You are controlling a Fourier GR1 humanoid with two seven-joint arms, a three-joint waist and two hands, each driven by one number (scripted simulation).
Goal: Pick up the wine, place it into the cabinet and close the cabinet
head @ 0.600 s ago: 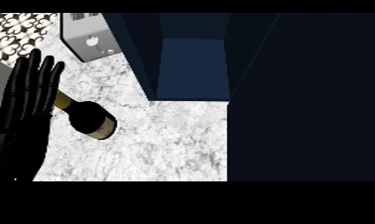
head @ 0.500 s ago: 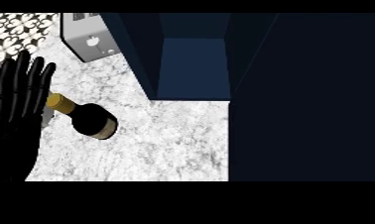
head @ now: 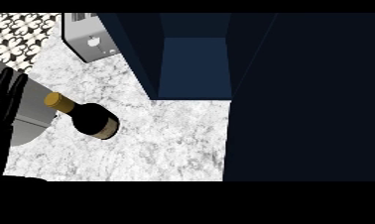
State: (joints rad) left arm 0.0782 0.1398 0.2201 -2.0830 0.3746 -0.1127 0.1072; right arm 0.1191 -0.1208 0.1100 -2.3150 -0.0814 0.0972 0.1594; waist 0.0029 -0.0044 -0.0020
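Now, wine bottle (head: 86,117) on marble counter (head: 168,139), left hand (head: 13,100) just beside, fingers' state unclear.

left hand (head: 9,94) — cut by left edge, fingers unclear | right hand — out of view

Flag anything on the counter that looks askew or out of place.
Nothing stands out. The wine bottle stands on the marble counter, the cabinet is open, and the left hand is beside the bottle.
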